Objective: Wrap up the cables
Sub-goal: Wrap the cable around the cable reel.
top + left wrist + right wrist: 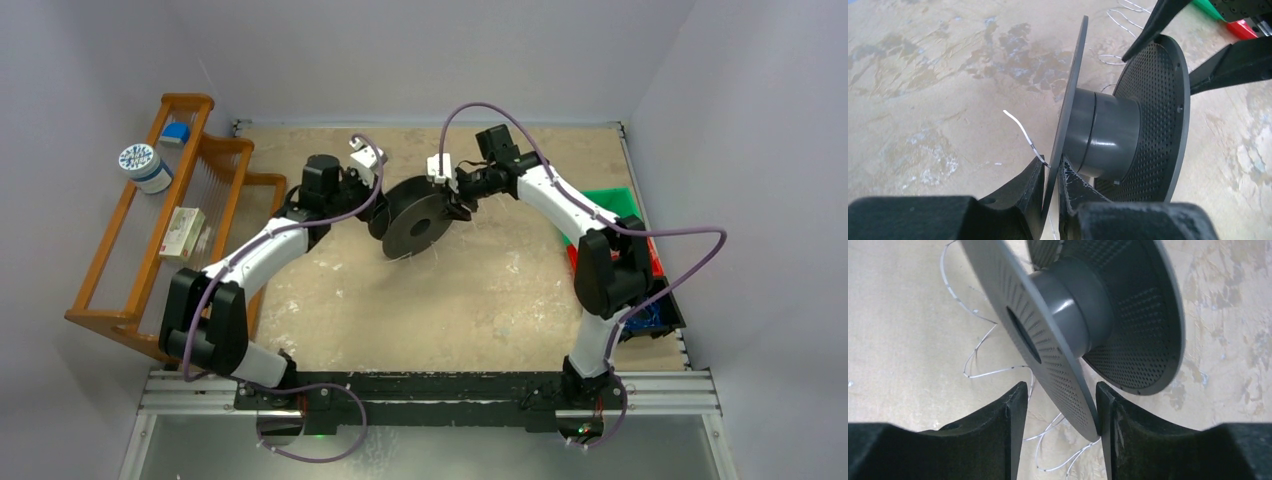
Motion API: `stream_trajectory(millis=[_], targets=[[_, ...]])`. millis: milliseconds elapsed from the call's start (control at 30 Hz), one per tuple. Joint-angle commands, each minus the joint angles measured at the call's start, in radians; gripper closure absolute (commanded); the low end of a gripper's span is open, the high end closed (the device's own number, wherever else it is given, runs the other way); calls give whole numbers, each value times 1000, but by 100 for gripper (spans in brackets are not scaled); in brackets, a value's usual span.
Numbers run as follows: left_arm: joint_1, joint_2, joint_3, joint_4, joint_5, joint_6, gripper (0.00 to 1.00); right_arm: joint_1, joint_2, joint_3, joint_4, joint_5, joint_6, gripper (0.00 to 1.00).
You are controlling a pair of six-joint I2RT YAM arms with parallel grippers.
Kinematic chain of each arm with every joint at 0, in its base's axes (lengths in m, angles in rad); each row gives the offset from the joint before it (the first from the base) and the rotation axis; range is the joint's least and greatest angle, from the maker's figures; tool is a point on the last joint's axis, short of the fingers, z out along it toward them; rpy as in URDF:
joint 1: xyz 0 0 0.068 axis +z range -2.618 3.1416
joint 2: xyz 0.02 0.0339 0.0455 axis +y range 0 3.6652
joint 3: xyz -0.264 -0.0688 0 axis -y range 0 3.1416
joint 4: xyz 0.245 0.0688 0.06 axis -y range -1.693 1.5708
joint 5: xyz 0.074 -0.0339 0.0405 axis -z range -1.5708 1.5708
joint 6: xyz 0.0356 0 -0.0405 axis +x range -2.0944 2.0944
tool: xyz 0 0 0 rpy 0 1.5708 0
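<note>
Your cables are thin whitish wire, lying in loose springy loops on the table beneath the spool, with one free end poking out at 10 o'clock from the left gripper. That gripper is pinched tight on one spool flange. The right gripper stands parted around the other flange (only one finger touches it). The dark spool hides part of the wire. A wooden rack stands at 9 o'clock, a green bin at 3.
</note>
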Motion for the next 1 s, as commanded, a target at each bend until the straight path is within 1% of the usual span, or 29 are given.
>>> stream_trajectory(millis=[0,33,67,100,167,233,267,300,333,400,500,600,700,800,900,967], targets=[[-49,-67,-29,58,-296,-125,100,5,-24,68,76,74,203,43],[-64,-73,-28,50,-360,-142,100,4,-32,72,95,89,236,42],[-78,-79,-27,40,-422,-157,100,5,-40,73,133,111,274,38],[-97,-85,-28,36,-476,-169,100,4,-51,69,168,140,320,36],[-123,-97,-27,31,-612,-199,100,4,-79,50,240,207,395,34],[-152,-96,-5,7,-779,-238,100,3,-123,16,326,288,485,34],[-161,-86,19,-27,-854,-263,100,3,-143,-7,367,319,517,33],[-166,-70,45,-66,-934,-294,100,3,-165,-31,410,355,546,31],[-168,-46,84,-118,-1011,-338,100,1,-184,-49,440,382,567,28],[-168,21,180,-252,-1127,-416,100,1,-214,-75,474,421,587,27],[-168,111,297,-420,-1206,-514,100,-1,-245,-100,505,452,613,27],[-173,145,347,-493,-1231,-571,100,-3,-268,-146,551,461,621,27],[-188,129,323,-471,-1325,-598,100,-7,-269,-179,573,459,623,27],[-188,107,297,-444,-1368,-596,100,-9,-258,-185,576,444,618,27],[-188,80,276,-422,-1392,-595,100,-9,-249,-184,561,368,589,28],[-188,64,259,-401,-1391,-592,100,-10,-239,-178,525,284,531,28]])
